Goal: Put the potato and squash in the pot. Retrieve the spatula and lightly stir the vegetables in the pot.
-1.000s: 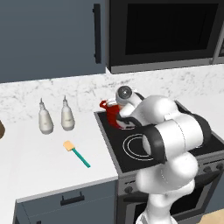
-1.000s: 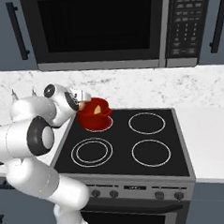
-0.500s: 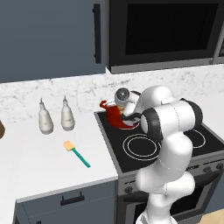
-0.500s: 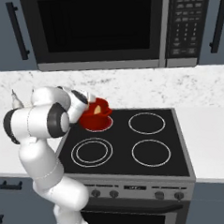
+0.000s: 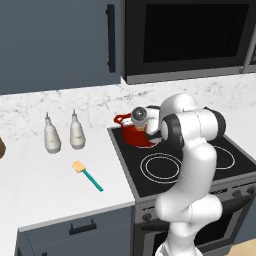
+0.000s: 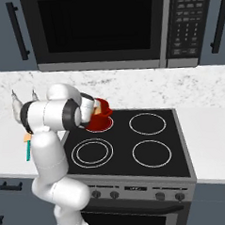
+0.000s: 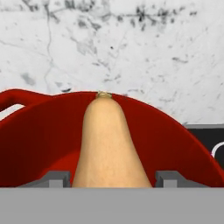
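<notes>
swung upright, arm's gripper (image 7: pixel 112 178) clamps the squash (image 7: pixel 109 144), neck-forward, above the pot (image 7: pixel 39 140).

One pot (image 5: pixel 131 134), one squash (image 7: pixel 107 144), one spatula (image 5: pixel 87 175), two bottles (image 5: pixel 52 137).

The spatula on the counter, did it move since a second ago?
No. The spatula lies at the same spot on the white counter, just as far in front of the two bottles as before.
</notes>
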